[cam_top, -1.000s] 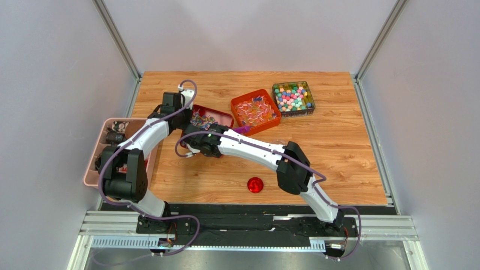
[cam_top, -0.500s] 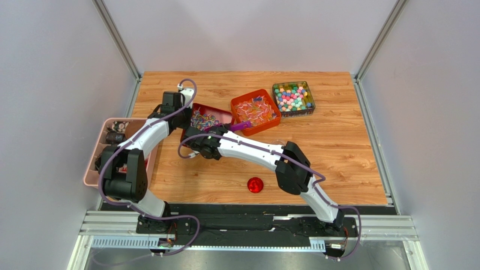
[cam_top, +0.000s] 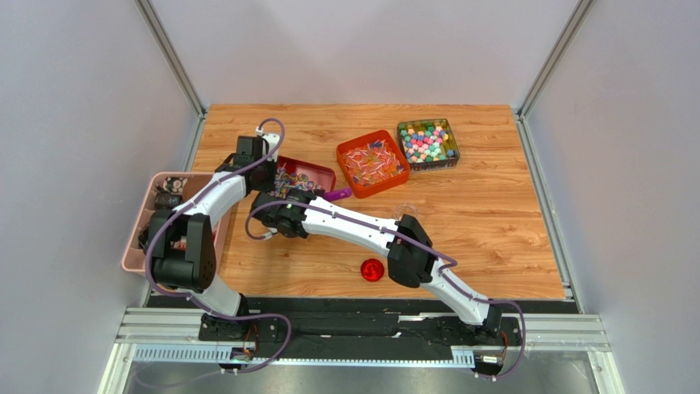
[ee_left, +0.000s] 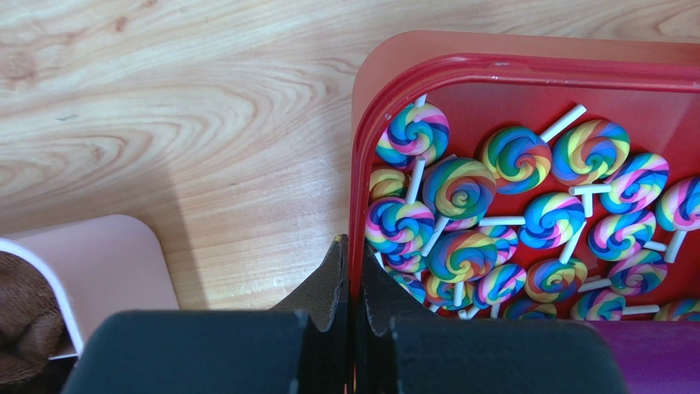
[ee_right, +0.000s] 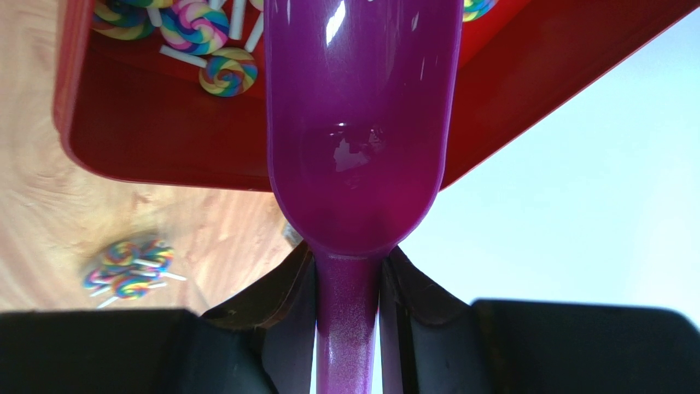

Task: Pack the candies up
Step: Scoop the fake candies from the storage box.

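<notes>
A round red lid [cam_top: 372, 269] lies on the wooden tabletop [cam_top: 501, 213] near the middle of its near edge. An orange tray [cam_top: 347, 168] and a clear square box [cam_top: 435, 166] sit side by side toward the far edge. Left of centre is a red tray [ee_left: 526, 61], a purple scoop [ee_right: 361, 123] at its right corner. A pink bin [ee_left: 115, 263] stands along the left edge.

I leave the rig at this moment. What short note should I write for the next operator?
Left gripper: jaws shut on the rim of the red tray.
Right gripper: jaws shut on the handle of the purple scoop; it is empty, at that tray's edge.
Candies: swirl lollipops in the red tray, a few lollipops in a clear container on the table beside it; more in the orange tray and clear box.
Done: a few lollipops in the clear container.
To do: scoop and pack.
</notes>
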